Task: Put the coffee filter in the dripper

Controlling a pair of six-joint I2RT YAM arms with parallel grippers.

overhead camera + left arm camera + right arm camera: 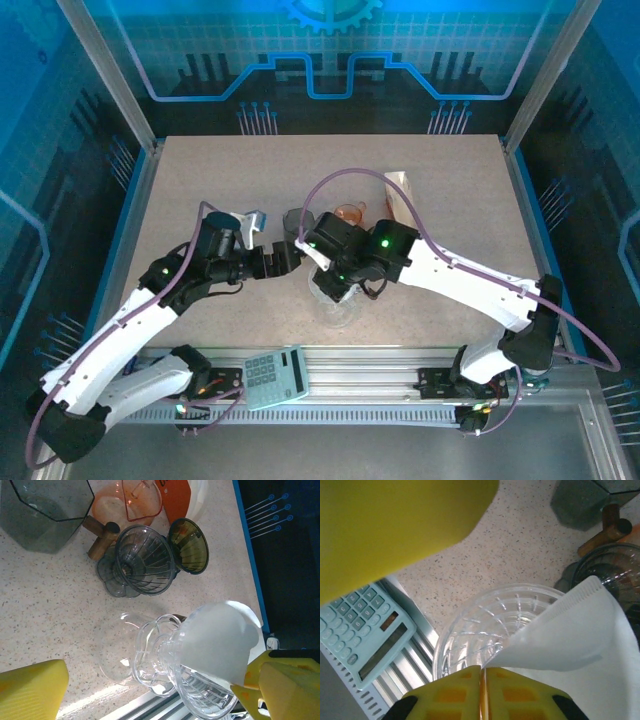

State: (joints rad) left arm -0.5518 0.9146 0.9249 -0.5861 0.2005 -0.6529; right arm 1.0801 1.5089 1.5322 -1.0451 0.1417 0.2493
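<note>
From above, the right gripper (326,274) hangs over the clear glass dripper (337,302) near the front edge of the table (200,180), with the left gripper (289,256) just beside it. The left wrist view shows the white paper filter (215,640) leaning partway into the dripper's cone, and the left fingers (30,690) spread wide, holding nothing. In the right wrist view the right fingers (520,700) pinch the filter's edge while much of the ribbed bowl lies bare, so the filter likely needs centring and lowering against the ribs before release.
</note>
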